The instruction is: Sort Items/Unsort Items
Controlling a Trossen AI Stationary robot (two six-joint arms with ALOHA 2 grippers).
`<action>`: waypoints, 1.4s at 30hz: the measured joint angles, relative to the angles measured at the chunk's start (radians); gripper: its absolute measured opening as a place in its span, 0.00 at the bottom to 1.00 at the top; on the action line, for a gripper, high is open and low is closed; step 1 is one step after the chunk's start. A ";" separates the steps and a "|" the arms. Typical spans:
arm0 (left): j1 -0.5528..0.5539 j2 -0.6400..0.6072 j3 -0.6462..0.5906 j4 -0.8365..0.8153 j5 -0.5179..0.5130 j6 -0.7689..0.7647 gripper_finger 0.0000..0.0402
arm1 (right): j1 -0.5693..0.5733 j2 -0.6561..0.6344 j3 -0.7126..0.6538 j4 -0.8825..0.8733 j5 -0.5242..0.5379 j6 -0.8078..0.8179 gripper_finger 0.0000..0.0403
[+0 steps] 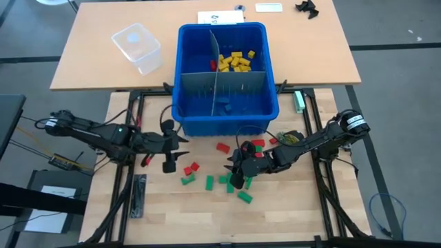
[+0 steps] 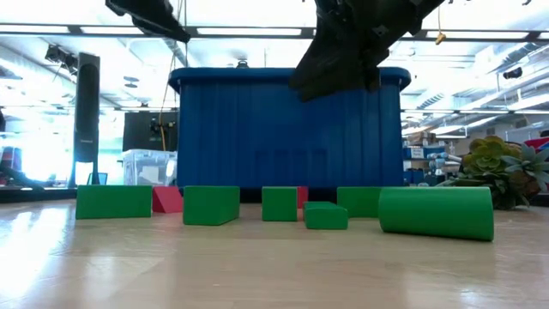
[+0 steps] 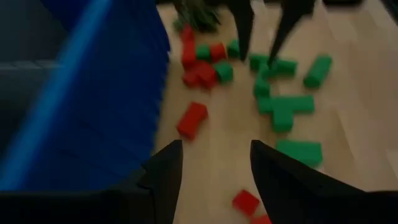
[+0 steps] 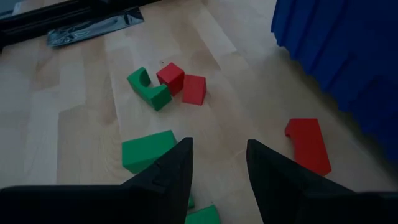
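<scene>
1. Nearest me on the wooden table, a scatter of green blocks and red blocks lies unsorted in front of the blue bin.
2. Above that scatter, my right gripper hovers over the green pieces, jaws parted and empty; its wrist view shows bare table and, low down, the edge of a green block between my fingers.
3. My left gripper hangs over the table beside the bin's front corner, released as well, with a red block lying ahead of it and nothing held.
4. Farther on, inside the bin, grey divider sheets split it into compartments; the yellow blocks sit in the far right one with a red piece at their edge.
5. Judging by this, yellow looks done, while red and green are mostly left to do.
6. Beyond the bin, a clear plastic container stands on the far table.
</scene>
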 joint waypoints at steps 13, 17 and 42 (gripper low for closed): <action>-0.001 0.092 -0.097 -0.002 0.088 -0.004 0.49 | 0.000 0.000 0.000 -0.005 -0.018 0.001 0.37; -0.001 0.119 -0.098 0.007 0.092 -0.003 0.49 | 0.000 0.000 0.000 -0.005 -0.019 0.001 0.37; 0.001 0.148 -0.097 -0.003 0.093 -0.057 0.49 | -0.001 0.000 0.000 -0.005 -0.012 0.002 0.53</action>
